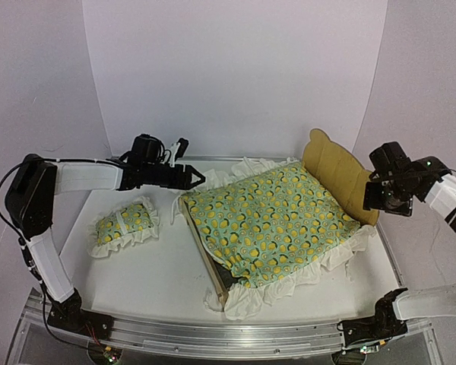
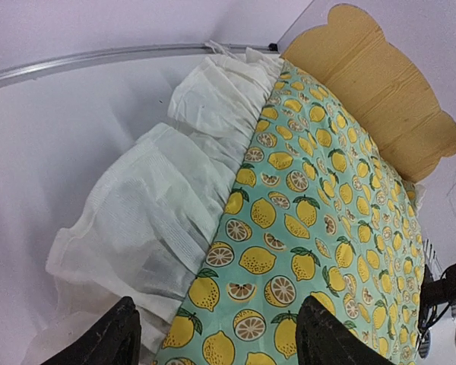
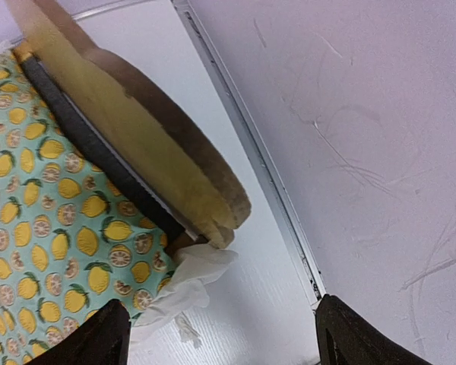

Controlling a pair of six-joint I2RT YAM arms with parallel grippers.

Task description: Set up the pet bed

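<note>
Top external view: the pet bed (image 1: 342, 175) stands right of centre on the white counter (image 1: 152, 277), its bear-eared headboard nearest the right arm. A lemon-print ruffled quilt (image 1: 273, 217) is spread inside it and spills over the rails. A matching pillow (image 1: 125, 224) lies apart to the left. The left pincer (image 1: 197, 178) hovers released at the quilt's far corner. The right pincer (image 3: 220, 338), also released, hangs beside the headboard.

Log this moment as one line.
quilt spread over pet bed | pillow apart on table | left gripper open | right gripper open
</note>
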